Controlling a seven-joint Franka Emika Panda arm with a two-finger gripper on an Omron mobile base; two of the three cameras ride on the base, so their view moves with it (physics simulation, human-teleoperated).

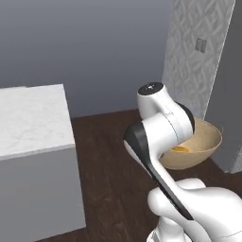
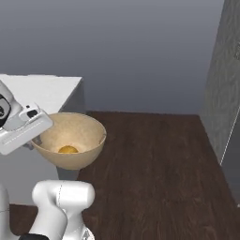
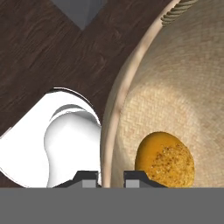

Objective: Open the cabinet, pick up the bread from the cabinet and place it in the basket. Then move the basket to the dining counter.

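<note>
The gripper (image 3: 110, 177) is pinched tight on the rim of the basket (image 3: 175, 100), one dark fingertip on the outside of the rim and the other just inside it, with the thin woven edge clamped between them. In the hand view the basket is a round tan woven bowl, and one small twisted handle shows at its upper edge. The bread (image 3: 165, 159), a small golden-orange bun with a speckled crust, lies at the bottom of the basket, close to the inner fingertip. The basket is held up in the air, clear of any surface, above a dark brown wooden floor (image 2: 159, 173). In the right base view the basket (image 2: 70, 140) hangs at the end of the white arm, with the bun (image 2: 68, 149) seen as a small orange spot low inside it. In the left base view the basket (image 1: 201, 146) shows partly behind the arm's white and dark joints, and a sliver of the orange bread (image 1: 180, 149) peeks out inside. The dining counter (image 1: 30, 118), a block with a white marble-veined top and plain light grey sides, stands to the left in that view, well apart from the basket. A patterned grey wall panel (image 1: 198, 52) rises behind the basket on the right.
</note>
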